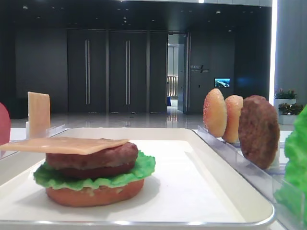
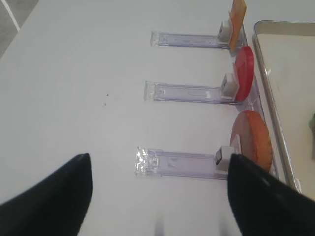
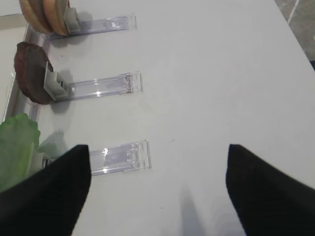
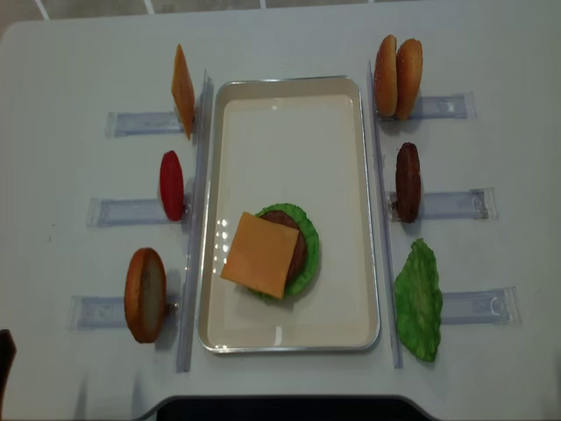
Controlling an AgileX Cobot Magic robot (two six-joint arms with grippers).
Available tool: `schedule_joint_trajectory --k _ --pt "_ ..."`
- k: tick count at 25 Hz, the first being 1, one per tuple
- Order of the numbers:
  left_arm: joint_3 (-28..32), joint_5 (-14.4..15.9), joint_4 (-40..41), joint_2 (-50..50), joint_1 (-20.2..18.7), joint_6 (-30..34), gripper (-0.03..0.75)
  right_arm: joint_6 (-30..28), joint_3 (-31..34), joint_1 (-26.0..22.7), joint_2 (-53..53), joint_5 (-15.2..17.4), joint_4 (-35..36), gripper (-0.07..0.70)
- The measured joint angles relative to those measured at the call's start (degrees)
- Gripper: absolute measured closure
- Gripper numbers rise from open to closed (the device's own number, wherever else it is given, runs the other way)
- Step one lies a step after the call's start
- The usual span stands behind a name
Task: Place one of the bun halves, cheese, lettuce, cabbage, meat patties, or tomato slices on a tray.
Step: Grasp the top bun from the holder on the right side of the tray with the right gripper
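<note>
- Tray (image 4: 351,202), white with a glossy raised rim, lies in the middle of the white table (image 4: 491,53), its long sides running near to far.
- My left gripper (image 2: 157,196) hangs over bare table to the left of the tray, its two dark fingers (image 2: 54,196) spread wide with nothing between them.
- My right gripper (image 3: 157,189) hangs over bare table to the right of the tray, fingers (image 3: 268,189) somewhat less wide apart and holding nothing.
- On the near half of the tray sits a partly built burger: a reddish-brown bun bottom (image 1: 96,194), then green ruffled lettuce (image 1: 144,167), a dark meat patty (image 1: 91,157), and a square cheese slice (image 4: 259,254) lying flat on top, turned at an angle.
- Clear plastic racks (image 4: 478,307) line the table on both sides of the tray, three to a side.
- Left side, near to far: a flat bun bottom on edge (image 4: 145,295), a red tomato slice on edge (image 4: 172,185), and an upright cheese slice (image 4: 182,91).
- Right side, near to far: a loose lettuce leaf (image 4: 418,301) just beside the tray, a spare meat patty on edge (image 4: 408,181), and two sesame bun tops (image 4: 397,66) standing side by side, touching.
- Beyond the table, in the low front view, is a dark hall with tall doors (image 1: 108,72).
</note>
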Motion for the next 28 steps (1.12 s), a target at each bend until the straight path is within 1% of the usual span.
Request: schedule_joint_trajectory --k 28 --pt "0.0 0.0 0.0 0.0 0.0 0.1 0.064 0.0 0.0 0.0 0.0 0.0 0.0 0.092"
